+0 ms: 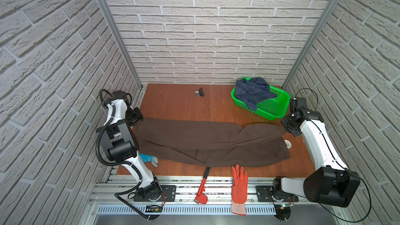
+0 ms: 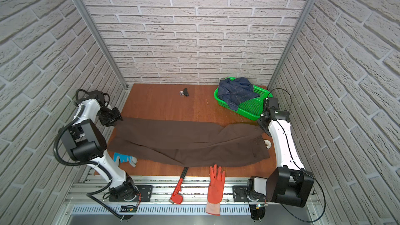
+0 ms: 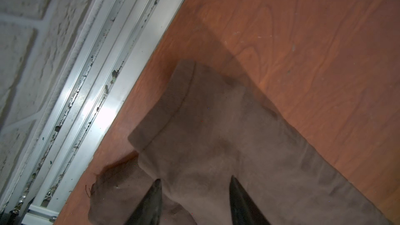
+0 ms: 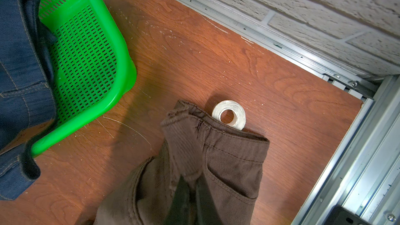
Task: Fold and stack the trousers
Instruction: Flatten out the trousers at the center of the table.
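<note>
This is a robot test cell in a lab, dressed up as a room. The three walls (image 1: 194, 29) are brick-print panels set between aluminium posts (image 1: 113, 29). A wooden table (image 1: 173, 104) sits on slotted aluminium rails (image 1: 216, 186), with arm bases (image 1: 149, 190) bolted on and a cable hose (image 1: 97, 146) hanging loose. Mixed props lie about: a green basket (image 1: 272, 110) of denim (image 1: 253, 93), a wrench (image 1: 202, 188), a glove (image 1: 239, 187) and a tape roll (image 4: 229, 114).
</note>
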Tool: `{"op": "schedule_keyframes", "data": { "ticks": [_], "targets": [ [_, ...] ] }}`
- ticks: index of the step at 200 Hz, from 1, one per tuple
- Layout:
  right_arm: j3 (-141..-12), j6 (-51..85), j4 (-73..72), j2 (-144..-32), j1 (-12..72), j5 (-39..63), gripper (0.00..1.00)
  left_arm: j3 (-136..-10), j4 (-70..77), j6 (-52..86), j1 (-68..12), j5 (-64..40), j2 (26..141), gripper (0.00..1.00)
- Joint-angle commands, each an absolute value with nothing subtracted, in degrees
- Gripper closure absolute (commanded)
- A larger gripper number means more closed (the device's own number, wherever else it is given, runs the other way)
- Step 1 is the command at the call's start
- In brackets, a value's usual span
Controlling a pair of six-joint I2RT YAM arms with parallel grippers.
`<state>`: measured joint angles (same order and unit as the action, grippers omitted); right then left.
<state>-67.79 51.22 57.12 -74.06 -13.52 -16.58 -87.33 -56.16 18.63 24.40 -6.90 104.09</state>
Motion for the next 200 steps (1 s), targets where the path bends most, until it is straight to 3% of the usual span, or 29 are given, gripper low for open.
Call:
{"op": "schedule_keyframes", "data": {
  "ticks": [1, 86, 140, 200],
  "targets": [
    [-67.67, 50.11, 55.81, -73.76, -14.06, -16.65, 0.94, -84.56, -57.49, 18.12, 24.59, -5.79, 96.19, 0.44],
    [-68.30, 49.13, 55.51, -73.73, -14.06, -11.97, 0.94, -65.08, -51.29, 24.77, 25.26, -10.30, 83.69, 0.29],
    [-68.50, 47.77, 54.80, -75.26, -14.01, -9.17, 0.94, -52.90, -36.53, 36.65, 24.27, -16.21, 83.01, 0.28],
    [-68.39, 47.98, 54.85, -74.39, -13.92, -8.31, 0.94, -48.92, -29.39, 40.69, 23.47, -18.61, 86.20, 0.29]
  ]
}}
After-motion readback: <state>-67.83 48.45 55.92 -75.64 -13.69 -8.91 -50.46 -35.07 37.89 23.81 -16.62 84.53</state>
